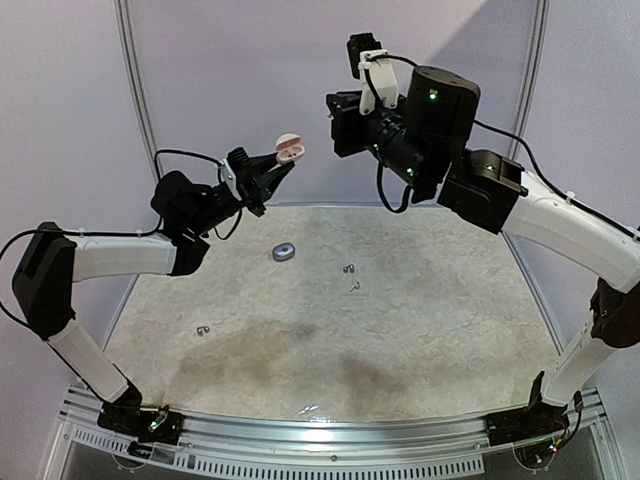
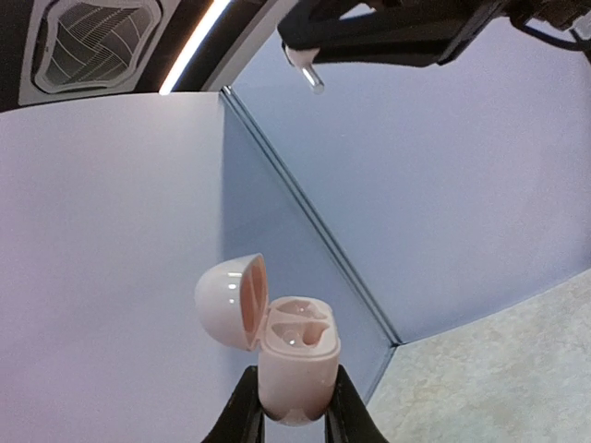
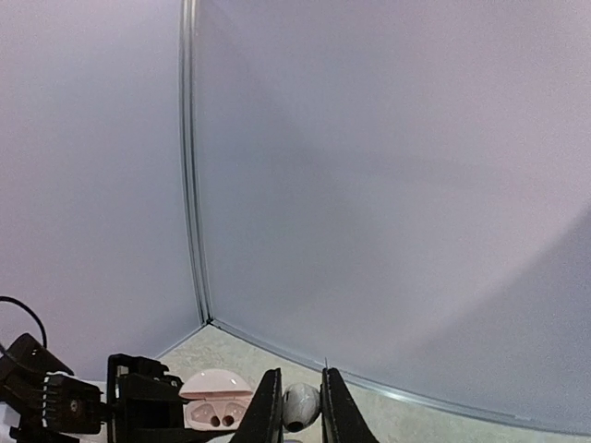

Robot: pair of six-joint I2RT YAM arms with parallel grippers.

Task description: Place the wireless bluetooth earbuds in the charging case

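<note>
Here, above the mottled table (image 1: 450, 330), the left gripper (image 2: 295, 374) clamps the open pink charging case (image 2: 295, 343) aloft, its sockets apparently empty; a grey case (image 1: 284, 252) lies on the table. The right gripper (image 3: 301, 383) pinches one whitish earbud (image 3: 300, 407) near the pink case, not yet seated. Several tiny earbud pieces (image 1: 349, 267) lie on the table, so insertion is judged barely begun.
</note>
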